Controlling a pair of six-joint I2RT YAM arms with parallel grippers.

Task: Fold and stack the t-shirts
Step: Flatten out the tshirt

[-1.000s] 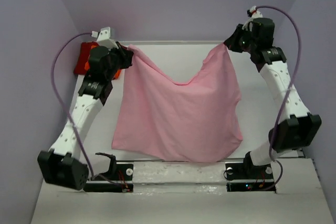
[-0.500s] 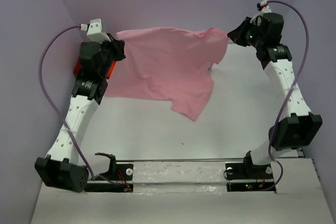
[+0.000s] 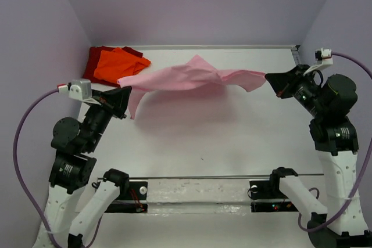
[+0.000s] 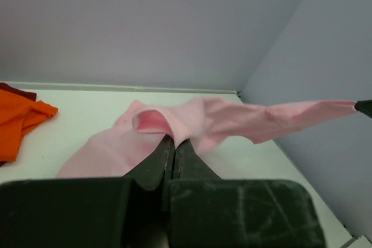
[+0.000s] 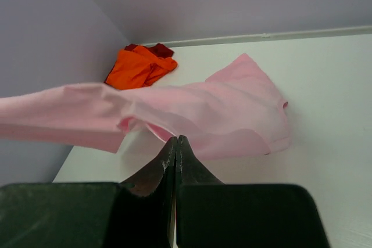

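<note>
**Light pink cloth t-shirt held stretched in the air**

The left gripper, at the 9 o'clock side of the white table, is clamped on one edge of the shirt. The right gripper, at 3 o'clock, is clamped on the opposite edge. At 11 o'clock, a bright orange cloth t-shirt lies on a dark red cloth t-shirt.

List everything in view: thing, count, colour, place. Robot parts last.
pink t-shirt: one, light pink, stretched between both grippers over the table's far half
orange t-shirt: one, bright orange, far left corner, on the dark red one
dark red t-shirt: one, dark red, far left corner, under the orange
table: one, white
walls: lilac, left, back, right
cables: two, purple, one per wrist
left gripper: black, shut on the shirt's left end
right gripper: black, shut on its right end
</note>
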